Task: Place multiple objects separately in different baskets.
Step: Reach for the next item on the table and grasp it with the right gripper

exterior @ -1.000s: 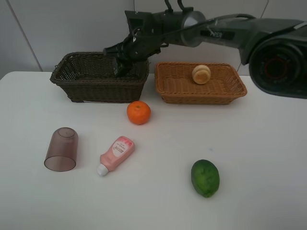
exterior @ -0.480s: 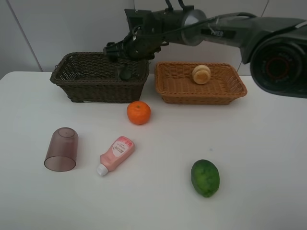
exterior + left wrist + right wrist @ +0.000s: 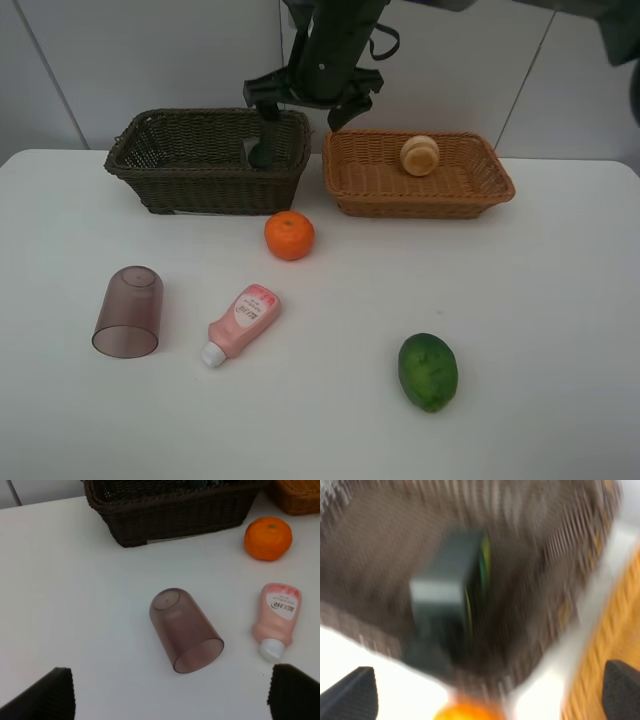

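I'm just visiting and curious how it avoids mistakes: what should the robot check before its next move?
1. Dark green bottle inside dark basket: ok.
2. Bottle standing stably: cannot tell.
3. Right gripper open, holding nothing: ok.
4. Bread roll in light basket: ok.
5. Left gripper open over the lying cup: ok.
6. Orange, pink bottle, green fruit unobstructed on table: ok.

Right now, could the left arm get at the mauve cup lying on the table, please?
Probably yes: the cup lies on bare table just ahead of the open left jaws, clear of the pink bottle.
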